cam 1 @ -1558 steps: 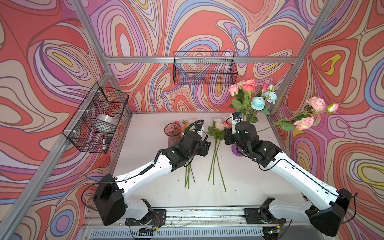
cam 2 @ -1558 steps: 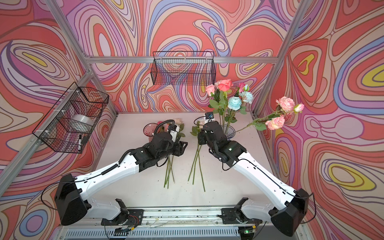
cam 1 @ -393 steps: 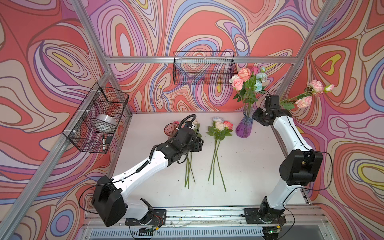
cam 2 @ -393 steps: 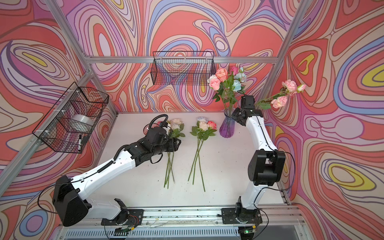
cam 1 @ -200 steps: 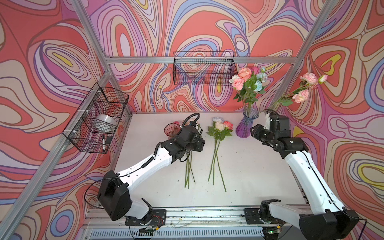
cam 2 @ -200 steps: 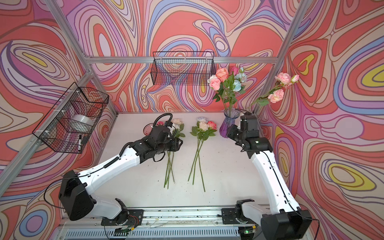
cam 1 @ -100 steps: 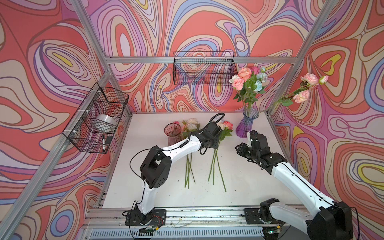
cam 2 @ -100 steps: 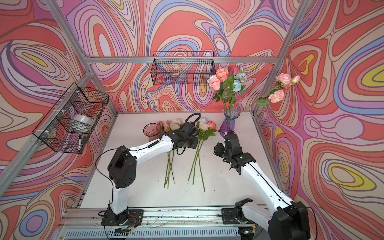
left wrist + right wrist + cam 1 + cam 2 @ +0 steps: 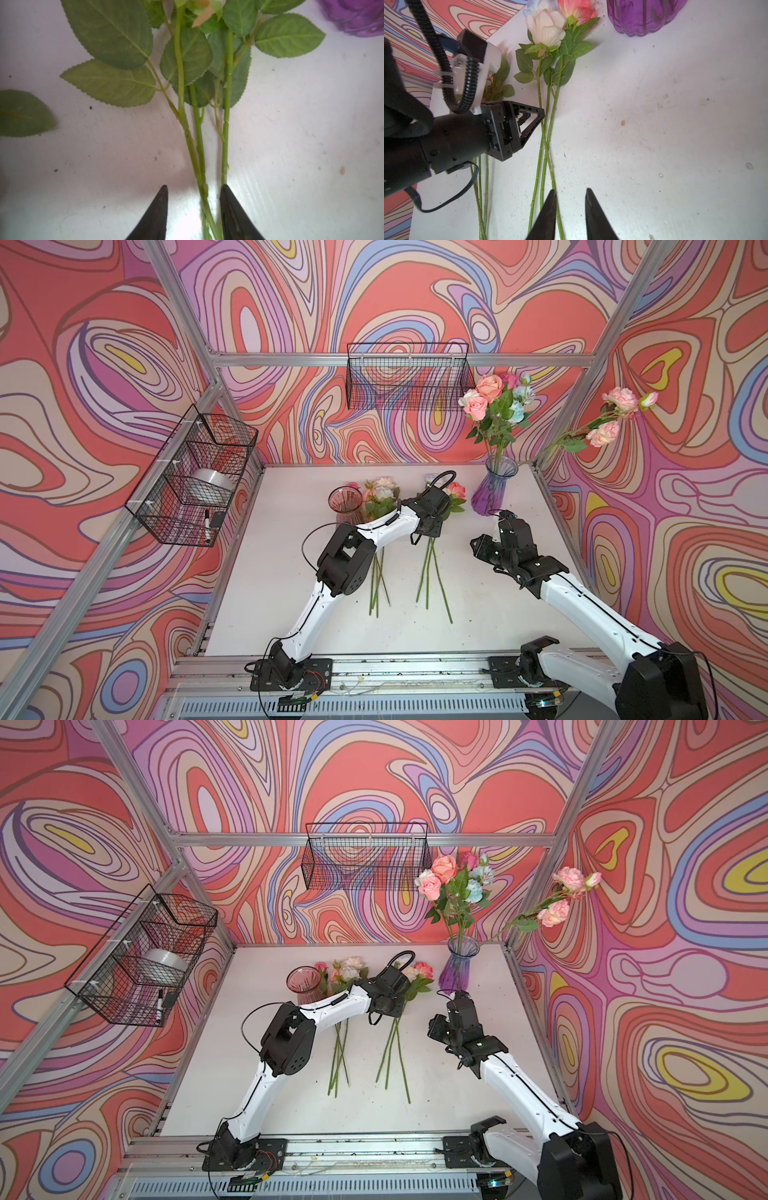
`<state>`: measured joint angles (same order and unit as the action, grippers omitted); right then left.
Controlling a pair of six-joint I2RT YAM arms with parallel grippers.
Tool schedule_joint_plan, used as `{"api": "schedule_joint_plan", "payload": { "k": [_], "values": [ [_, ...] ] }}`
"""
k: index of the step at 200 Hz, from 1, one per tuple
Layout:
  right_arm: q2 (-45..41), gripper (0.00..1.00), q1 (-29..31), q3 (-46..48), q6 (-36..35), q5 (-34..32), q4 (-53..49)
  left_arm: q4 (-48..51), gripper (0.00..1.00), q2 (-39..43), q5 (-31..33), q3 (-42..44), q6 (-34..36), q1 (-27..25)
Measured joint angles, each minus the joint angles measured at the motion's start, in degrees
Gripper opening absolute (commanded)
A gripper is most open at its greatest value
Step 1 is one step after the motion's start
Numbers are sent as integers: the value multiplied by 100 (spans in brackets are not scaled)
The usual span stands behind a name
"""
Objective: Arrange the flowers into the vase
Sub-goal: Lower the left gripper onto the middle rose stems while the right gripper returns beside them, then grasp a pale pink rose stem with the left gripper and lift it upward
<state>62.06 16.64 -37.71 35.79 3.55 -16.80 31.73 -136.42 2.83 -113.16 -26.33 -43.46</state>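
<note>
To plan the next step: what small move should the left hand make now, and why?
Probably close the left hand on the stems: it is low over the table, its fingers are open, and two stems lie between them, not yet gripped.

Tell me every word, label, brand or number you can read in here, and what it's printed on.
No text can be read in any view.
Marker in the side wire basket: any print is too small to read.
Tape roll, purple vase, pink vase: no label shows.
Patterned walls: swirls only, no lettering.
</note>
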Motion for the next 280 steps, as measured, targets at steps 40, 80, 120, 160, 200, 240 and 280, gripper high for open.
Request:
{"api": "schedule_joint_plan", "payload": {
  "k": [40, 80, 120, 160, 200, 240, 280],
  "values": [
    [136, 24, 0, 2, -4, 50, 118, -50, 26, -166, -199, -50, 66, 92],
    [144, 23, 0, 2, -9, 55, 149, -74, 4, -179, -431, -55, 33, 166],
    [144, 23, 0, 2, -9, 52, 175, -282, 4, 37, -629, 286, -118, 319],
    [177, 23, 0, 2, -9, 55, 245, -420, 4, 918, -817, 863, -223, 356],
    [225, 23, 0, 0, -7, 129, 273, -699, 0, 1947, -997, 1294, -267, 354],
    [164, 33, 0, 7, 44, 505, 415, -844, 0, 3008, -1054, 2188, -229, 354],
    [-20, 43, 409, 109, 44, 1663, 1414, -1274, 0, 4581, -922, 3176, 39, 354]
  ]
}}
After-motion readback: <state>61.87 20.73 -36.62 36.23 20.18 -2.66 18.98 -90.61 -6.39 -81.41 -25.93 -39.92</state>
